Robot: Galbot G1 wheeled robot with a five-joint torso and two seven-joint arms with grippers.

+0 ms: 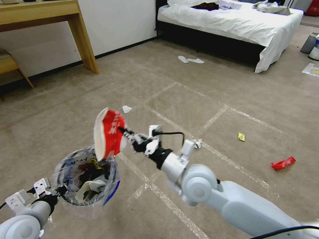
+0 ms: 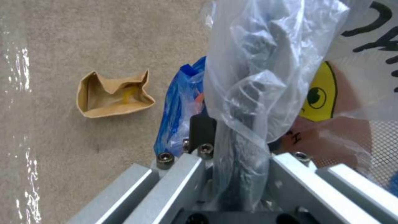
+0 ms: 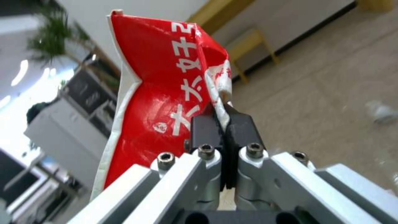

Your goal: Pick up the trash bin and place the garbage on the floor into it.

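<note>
Pinching a torn red paper cup [image 1: 109, 132] with white Chinese characters, the right gripper [image 1: 124, 130] hangs at one o'clock above the trash bin [image 1: 87, 179], whose bagged rim the left gripper [image 1: 59, 190] seemingly clamps.

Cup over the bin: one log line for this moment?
right gripper: shut on cup, above bin | left gripper: shut on bin rim | floor: red wrapper, tissue left

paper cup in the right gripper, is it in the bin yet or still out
Out. The right gripper pinches the flattened red-white paper cup just above the trash bin, which the left gripper holds by its rim.
</note>
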